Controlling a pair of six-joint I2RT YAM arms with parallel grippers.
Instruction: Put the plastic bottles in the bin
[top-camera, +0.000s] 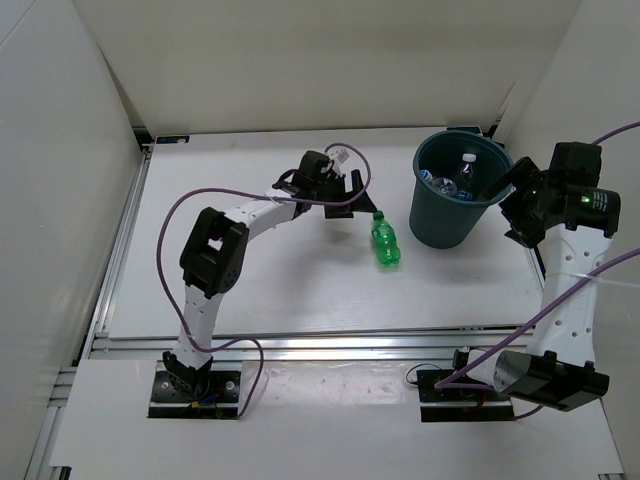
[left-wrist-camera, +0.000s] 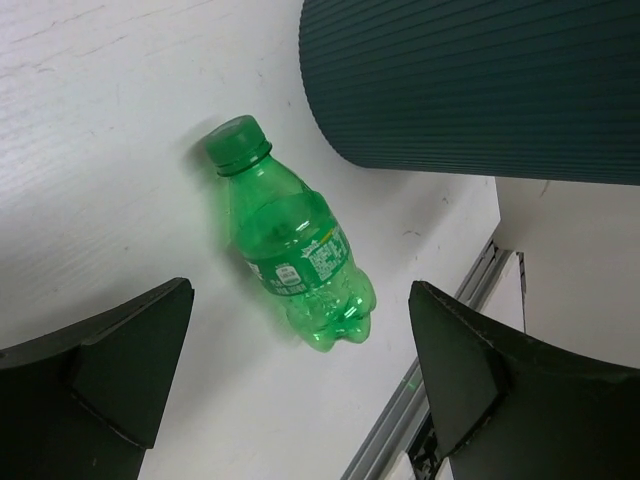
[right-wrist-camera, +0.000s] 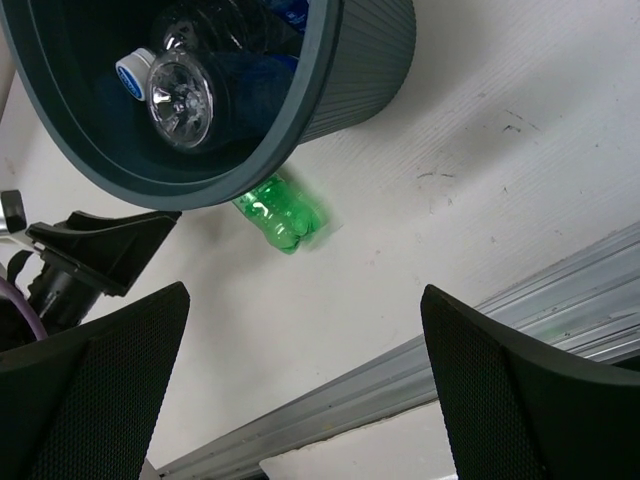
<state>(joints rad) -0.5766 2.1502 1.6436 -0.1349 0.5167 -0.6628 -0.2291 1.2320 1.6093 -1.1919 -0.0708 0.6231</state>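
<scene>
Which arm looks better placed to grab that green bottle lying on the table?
Left. The left pincer hovers open by the green bottle, framing it in its wrist view. The right pincer is on the bin's far side, farther off.

No writing can be read anywhere. The green bottle (left-wrist-camera: 290, 250) carries a label band with small white and yellow print, toward 5 o'clock from its cap, too blurred to make out. The clear bottles (right-wrist-camera: 185, 90) in the bin (right-wrist-camera: 350, 70) show blue labels, with no legible letters.
</scene>
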